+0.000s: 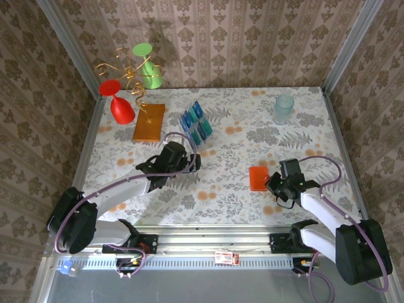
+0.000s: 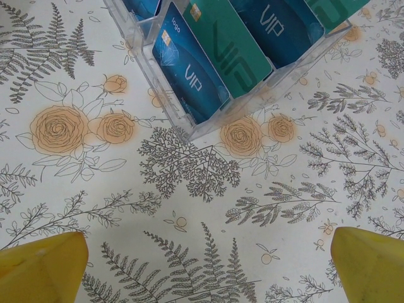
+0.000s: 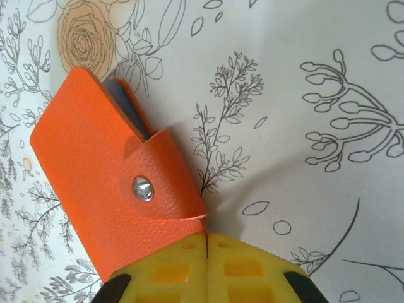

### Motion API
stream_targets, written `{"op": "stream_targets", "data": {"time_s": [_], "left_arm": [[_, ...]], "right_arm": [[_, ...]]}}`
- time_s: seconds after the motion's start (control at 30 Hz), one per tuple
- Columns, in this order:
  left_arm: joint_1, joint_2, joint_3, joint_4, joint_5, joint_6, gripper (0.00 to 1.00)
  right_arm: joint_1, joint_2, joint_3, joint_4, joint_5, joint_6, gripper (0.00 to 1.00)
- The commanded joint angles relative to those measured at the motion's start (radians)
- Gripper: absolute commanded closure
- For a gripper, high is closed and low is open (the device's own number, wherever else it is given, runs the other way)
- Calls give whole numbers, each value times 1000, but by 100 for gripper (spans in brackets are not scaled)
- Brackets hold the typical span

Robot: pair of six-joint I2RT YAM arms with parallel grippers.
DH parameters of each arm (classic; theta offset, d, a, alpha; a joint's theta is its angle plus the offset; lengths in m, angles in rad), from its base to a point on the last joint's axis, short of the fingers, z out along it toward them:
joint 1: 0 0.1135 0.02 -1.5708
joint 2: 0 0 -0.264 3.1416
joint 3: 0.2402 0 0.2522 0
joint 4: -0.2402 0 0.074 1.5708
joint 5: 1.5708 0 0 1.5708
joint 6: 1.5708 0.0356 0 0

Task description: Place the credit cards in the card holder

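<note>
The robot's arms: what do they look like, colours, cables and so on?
Both the left arm and right arm have white tube-like links between bulky black joints, with a thin purple cable looping along each. The left gripper and right gripper end in chunky yellow plastic fingers; the right one's show square recesses.

Three cards in a clear rack [image 2: 203, 124], seen from the left wrist, carry readable print. The front blue card [image 2: 189, 69] has the small word "logo" near its top edge and, lower down, "VIP" in large pale letters. The teal card [image 2: 230, 44] behind it bears "VIP" in a darker shade of its own colour. The second blue card [image 2: 278, 25], next in line, shows "VIP" again in pale letters. In the top view the print on the cards is too small to read.
</note>
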Motion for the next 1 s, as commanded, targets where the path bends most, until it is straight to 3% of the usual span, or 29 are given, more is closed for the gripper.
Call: {"op": "stream_targets", "data": {"time_s": [0.0,0.27,0.4,0.67,0.97], "left_arm": [[-8,8,17,-8,-11,-22,0],[-6,-41,-28,65,-23,-78,0],[21,-102,-97,172,30,-114,0],[80,-150,-131,303,234,-194,4],[99,-121,-139,437,319,-336,4]], "right_arm": [[-26,-21,-39,25,-65,21,100],[-30,-79,34,58,-242,-20,100],[33,-65,105,104,-312,3,100],[234,25,240,281,-288,118,100],[387,203,368,512,-268,226,100]]}}
